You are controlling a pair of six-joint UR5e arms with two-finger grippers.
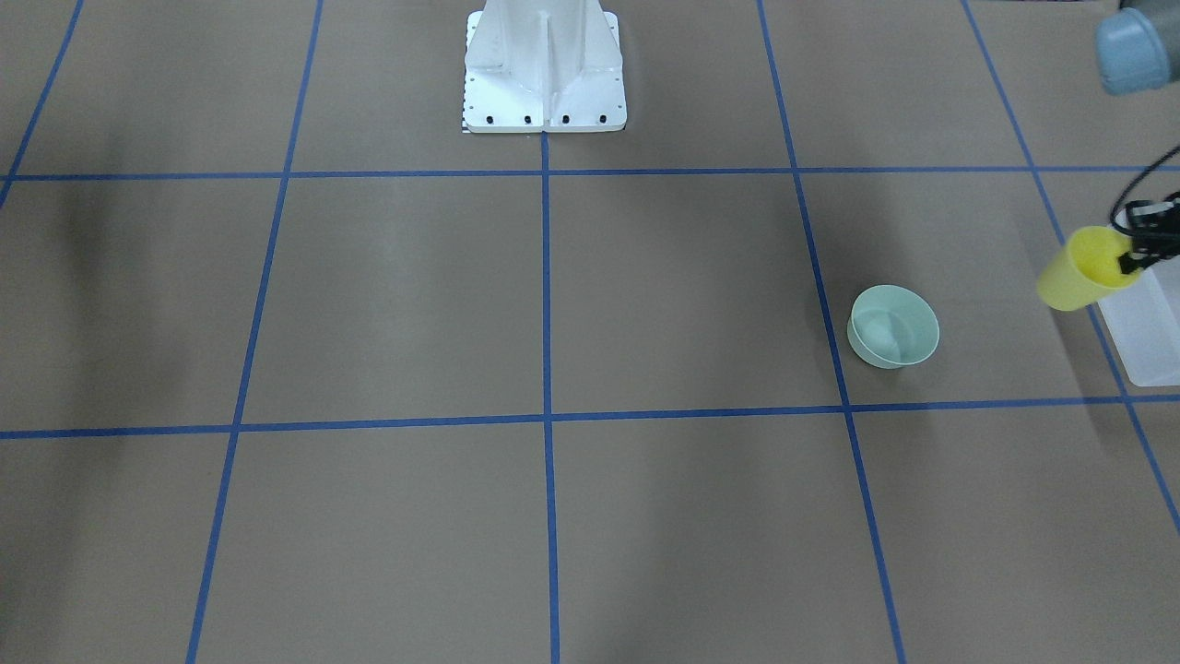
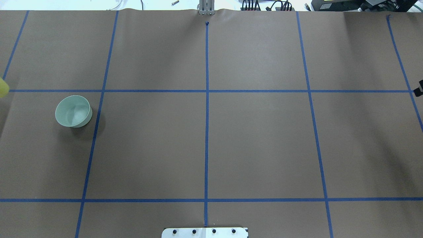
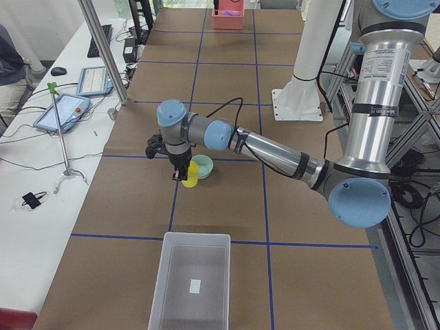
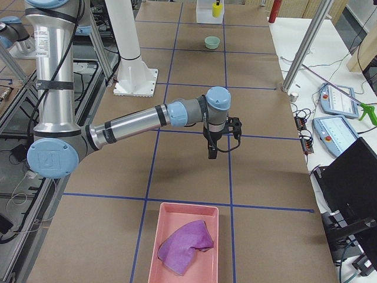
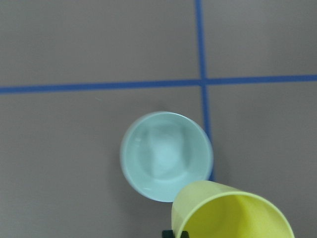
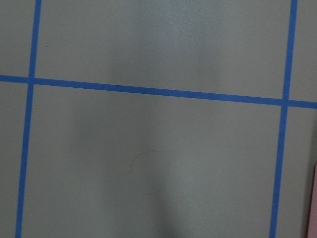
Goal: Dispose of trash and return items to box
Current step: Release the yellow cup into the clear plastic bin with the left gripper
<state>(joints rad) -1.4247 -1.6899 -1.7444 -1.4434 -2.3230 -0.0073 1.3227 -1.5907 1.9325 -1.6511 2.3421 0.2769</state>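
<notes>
Since the yellow cup is already off the table, what is left of this step is a carry and a clean drop, and the box (image 1: 1152,341), the big frosted bin at the table end on the robot's left, is the mark to steer by. The mint-green bowl (image 1: 892,326) stands upright on the paper a fair way from the box, toward the table's middle, and waits its turn. The yellow cup (image 1: 1074,272) hangs tilted in the air between bowl and box, nearer the bowl by the side view, and not yet over the box's opening. The left gripper (image 1: 1129,258) has it pinched by the rim, one finger inside the mouth. I'd judge that a thin hold, so the arm should travel smoothly, bring the cup well inside the box's walls, lower it close to the floor, and only then let go, lest it bounce out. The right gripper (image 4: 212,154) hangs far from the box; whether its fingers are spread I cannot tell.
</notes>
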